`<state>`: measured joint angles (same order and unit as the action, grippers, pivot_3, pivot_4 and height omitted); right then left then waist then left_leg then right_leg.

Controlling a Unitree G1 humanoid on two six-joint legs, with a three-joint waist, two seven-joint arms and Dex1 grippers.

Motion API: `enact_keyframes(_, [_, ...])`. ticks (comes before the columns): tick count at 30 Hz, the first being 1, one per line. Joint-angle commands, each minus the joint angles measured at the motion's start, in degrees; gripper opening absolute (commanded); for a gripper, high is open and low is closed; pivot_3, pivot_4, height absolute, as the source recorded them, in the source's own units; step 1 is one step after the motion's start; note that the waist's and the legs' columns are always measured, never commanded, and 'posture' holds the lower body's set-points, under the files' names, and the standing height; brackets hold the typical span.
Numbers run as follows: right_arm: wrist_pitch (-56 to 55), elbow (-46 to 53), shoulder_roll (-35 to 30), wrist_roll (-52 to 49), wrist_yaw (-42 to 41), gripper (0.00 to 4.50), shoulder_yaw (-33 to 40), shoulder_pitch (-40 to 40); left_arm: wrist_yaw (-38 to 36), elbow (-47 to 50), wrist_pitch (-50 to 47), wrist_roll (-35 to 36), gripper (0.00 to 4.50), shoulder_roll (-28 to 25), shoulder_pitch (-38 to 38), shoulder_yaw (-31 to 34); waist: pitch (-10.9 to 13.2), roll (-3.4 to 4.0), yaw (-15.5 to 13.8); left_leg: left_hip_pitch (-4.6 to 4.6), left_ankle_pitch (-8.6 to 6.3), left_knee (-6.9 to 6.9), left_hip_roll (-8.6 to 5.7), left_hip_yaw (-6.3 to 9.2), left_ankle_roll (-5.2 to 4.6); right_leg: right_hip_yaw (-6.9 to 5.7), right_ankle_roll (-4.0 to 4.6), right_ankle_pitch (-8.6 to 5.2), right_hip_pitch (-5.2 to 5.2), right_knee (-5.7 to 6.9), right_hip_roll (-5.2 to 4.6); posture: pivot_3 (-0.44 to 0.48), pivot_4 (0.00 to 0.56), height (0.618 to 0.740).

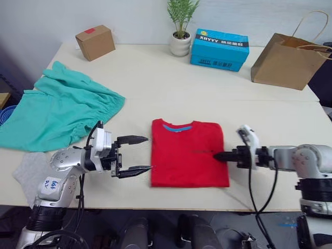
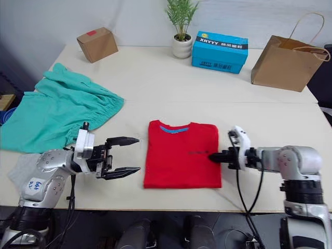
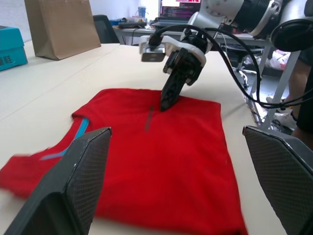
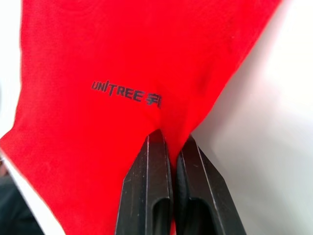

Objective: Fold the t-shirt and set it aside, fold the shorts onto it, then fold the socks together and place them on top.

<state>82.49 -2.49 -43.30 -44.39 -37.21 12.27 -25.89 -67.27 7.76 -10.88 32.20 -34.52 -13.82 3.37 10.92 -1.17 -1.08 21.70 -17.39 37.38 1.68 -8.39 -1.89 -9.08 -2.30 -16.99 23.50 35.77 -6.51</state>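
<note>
The red t-shirt point(image 1: 189, 153) lies folded into a neat rectangle at the front middle of the table, blue collar facing away from me. My right gripper point(image 1: 216, 156) rests at its right edge, shut, with a pinch of red cloth between its fingers point(image 4: 151, 186) beside the dark chest mark point(image 4: 126, 94). Just left of the shirt my left gripper point(image 1: 149, 153) hovers open, holding nothing. The teal shorts point(image 1: 57, 109) are spread loosely at the far left. A grey sock point(image 1: 28, 168) lies by the front left edge, partly hidden under my left arm.
Along the back of the table point(image 1: 155, 78) stand a cardboard box point(image 1: 95, 42), a potted plant point(image 1: 180, 31), a blue carton point(image 1: 219, 49) and a brown paper bag point(image 1: 288, 59). Bare tabletop stretches between them and the shirt.
</note>
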Motion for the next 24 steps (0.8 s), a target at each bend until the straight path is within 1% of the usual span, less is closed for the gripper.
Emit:
enact_keyframes(1, [-3.4,-0.9,-7.1,1.1,-3.9,0.02,4.8,3.6,-1.1,-1.0,1.7,-0.3,4.50,0.3,-1.8,0.0,0.0,0.01,-0.4,0.03,-0.01,0.02,0.00,0.00,-0.03,0.00,-0.02,0.01,0.02,-0.03,0.00,0.000,0.150,0.740])
enact_keyframes(4, [-12.2,-5.3,-15.4,4.4,-11.0,0.02,5.4,8.2,-2.4,-2.5,2.0,-0.2,4.50,0.3,-3.1,-0.2,0.0,0.04,-0.3,0.06,-0.04,0.01,-0.01,-0.02,-0.07,-0.01,-0.05,0.03,0.02,-0.11,0.00,0.000,0.150,0.740])
enact_keyframes(5, [-14.6,-7.1,-17.0,5.5,-12.5,0.02,5.2,8.9,-2.7,-2.7,2.0,-0.2,4.50,0.3,-3.3,-0.3,0.0,0.06,-0.3,0.06,-0.04,0.00,-0.01,-0.02,-0.08,-0.01,-0.06,0.03,0.02,-0.11,0.00,0.000,0.150,0.740])
enact_keyframes(7, [-23.9,-16.0,-21.2,10.2,-16.6,0.02,4.4,9.6,-3.7,-3.2,2.2,-0.3,4.50,0.3,-4.0,-0.8,0.0,0.06,-0.2,0.05,-0.03,0.01,0.00,-0.05,-0.07,-0.02,-0.07,0.04,0.02,-0.10,0.01,0.000,0.150,0.740])
enact_keyframes(9, [-33.2,-25.3,-23.4,14.5,-19.5,0.02,3.5,8.7,-4.3,-3.5,2.3,-0.3,4.50,0.5,-4.6,-1.2,0.0,0.07,-0.1,0.04,-0.01,0.03,-0.01,-0.09,-0.06,0.00,-0.08,0.04,0.02,-0.05,0.04,0.000,0.150,0.740])
enact_keyframes(10, [-38.1,-29.8,-24.4,17.5,-20.5,0.02,1.8,7.8,-4.4,-3.6,2.2,-0.3,4.50,0.7,-4.8,-1.3,0.0,0.06,0.0,0.01,0.00,0.02,-0.01,-0.12,-0.05,0.00,-0.08,0.05,0.02,-0.05,0.04,0.000,0.150,0.740])
enact_keyframes(11, [-45.4,-34.7,-25.4,21.3,-21.3,0.02,-0.2,7.0,-4.7,-3.7,2.2,-0.3,4.50,0.6,-4.9,-1.6,0.0,0.07,0.1,-0.01,0.02,0.01,0.00,-0.12,-0.03,0.00,-0.08,0.05,0.01,-0.04,0.06,0.000,0.150,0.740])
enact_keyframes(13, [-58.4,-44.2,-26.2,28.3,-20.4,0.02,-3.7,3.5,-5.0,-3.8,2.4,-0.5,4.50,0.7,-5.0,-1.7,0.1,0.09,0.3,-0.04,0.04,0.00,0.01,-0.15,0.01,0.02,-0.08,0.04,0.01,-0.01,0.07,0.000,0.150,0.740])
enact_keyframes(14, [-61.9,-48.1,-25.9,30.2,-19.7,0.02,-4.4,1.0,-5.1,-3.7,2.4,-0.6,4.50,0.6,-4.8,-1.7,0.1,0.13,0.6,-0.06,0.06,0.00,0.01,-0.17,0.04,0.03,-0.08,0.04,0.01,0.01,0.08,0.000,0.150,0.740])
enact_keyframes(17, [-63.6,-56.4,-24.3,32.1,-17.8,0.02,-4.5,-6.3,-5.2,-3.2,2.6,-0.7,4.50,0.2,-3.9,-1.3,0.2,0.40,1.6,-0.09,0.19,0.02,-0.01,-0.24,0.08,0.11,-0.08,0.05,0.02,0.09,0.07,0.000,0.150,0.740])
enact_keyframes(20, [-64.0,-59.8,-23.8,33.9,-22.0,0.02,-5.6,-8.5,-4.8,-2.4,2.6,-0.8,4.50,-0.2,-3.3,-1.0,0.2,0.42,1.7,-0.18,0.36,-0.08,0.04,-0.22,0.27,0.11,-0.03,0.02,0.02,0.13,0.12,0.000,0.150,0.740])
enact_keyframes(21, [-63.4,-60.0,-23.8,33.9,-24.1,0.23,-5.5,-8.8,-4.7,-2.2,2.6,-0.8,4.50,-0.3,-3.2,-0.8,0.2,0.43,1.6,-0.19,0.39,-0.11,0.06,-0.19,0.30,0.09,0.00,0.00,0.02,0.13,0.14,0.000,0.150,0.740])
enact_keyframes(23, [-63.8,-60.3,-24.1,34.0,-25.2,0.68,-4.8,-9.2,-4.3,-1.7,2.4,-0.7,4.50,-0.5,-2.9,-0.4,0.3,0.48,1.5,-0.19,0.40,-0.12,0.08,-0.16,0.32,0.08,0.01,-0.01,0.02,0.13,0.16,0.000,0.150,0.740])
enact_keyframes(24, [-64.7,-60.3,-24.6,34.1,-25.4,1.06,-4.2,-9.2,-4.1,-1.4,2.3,-0.6,4.50,-0.7,-2.7,-0.3,0.3,0.51,1.4,-0.18,0.40,-0.10,0.07,-0.16,0.32,0.09,0.01,0.00,0.02,0.13,0.15,0.000,0.150,0.740])
